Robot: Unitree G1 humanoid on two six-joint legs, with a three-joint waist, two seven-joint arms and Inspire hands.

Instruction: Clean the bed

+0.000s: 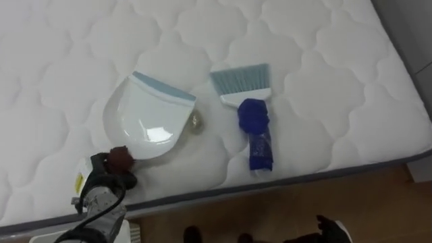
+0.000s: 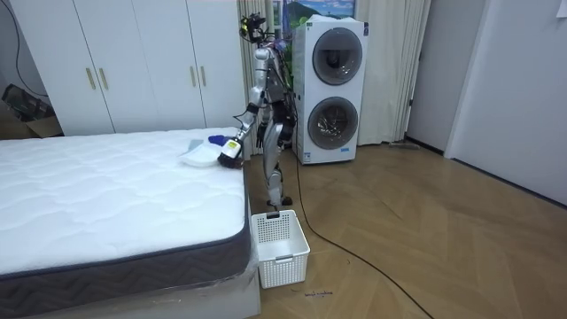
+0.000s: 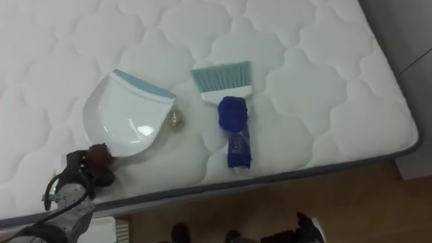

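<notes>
A white dustpan (image 1: 150, 116) with a pale blue lip lies on the white quilted mattress (image 1: 324, 74). A small crumpled scrap (image 1: 196, 122) lies right at the lip's right end. To the right lies a hand brush (image 1: 251, 108) with pale blue bristles pointing away and a dark blue handle toward the bed edge. My left hand (image 1: 106, 181) is at the lower left, its dark fingers curled round the dustpan's reddish-brown handle end (image 1: 121, 157). My right hand (image 1: 332, 231) hangs low over the floor, its fingers unclear. In the room view I stand at the bed's side, left hand (image 2: 230, 152) by the dustpan (image 2: 198, 157).
The mattress's grey edge (image 1: 317, 177) runs along the bottom, with wooden floor (image 1: 378, 209) below it. A white basket (image 2: 279, 246) stands on the floor by the bed's corner. A stacked washer and dryer (image 2: 330, 89) stands behind me, wardrobes (image 2: 133, 62) beyond the bed.
</notes>
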